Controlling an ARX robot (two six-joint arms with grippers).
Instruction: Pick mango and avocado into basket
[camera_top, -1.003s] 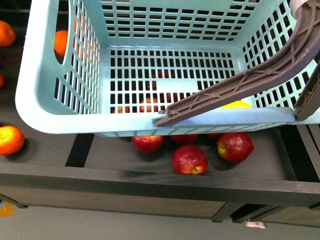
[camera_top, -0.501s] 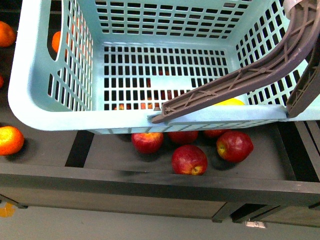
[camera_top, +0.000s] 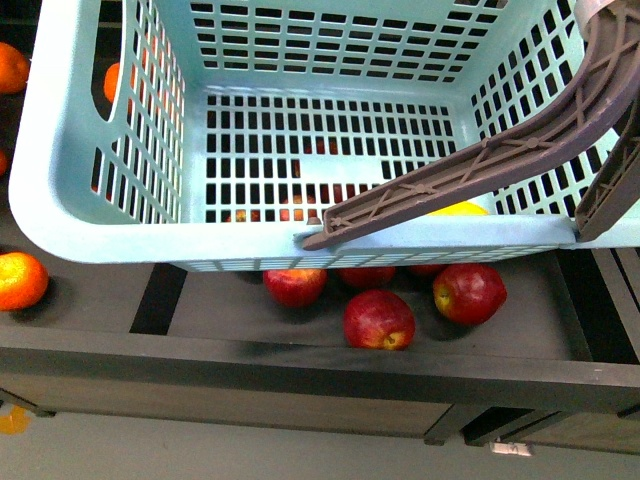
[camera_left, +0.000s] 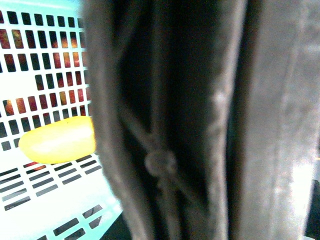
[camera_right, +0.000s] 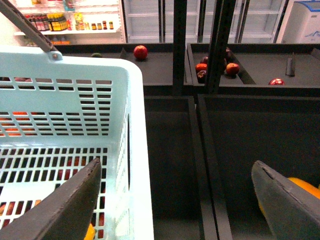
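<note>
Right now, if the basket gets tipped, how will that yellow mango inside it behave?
The mango looks smooth and rounded, lying loose on the slotted floor of the basket, so it would probably roll or slide toward the low side. Its unwrinkled skin suggests it is firm.

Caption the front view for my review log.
Teal basket over a dark shelf of red fruits, brown handle lying across its rim, yellow mango peeking out inside.

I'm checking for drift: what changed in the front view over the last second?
The pale teal slotted plastic basket shifted slightly left and up in the front view, its brown hinged handle with it. The smooth yellow mango stays inside by the near wall; the red apples on the dark shelf below did not move.
</note>
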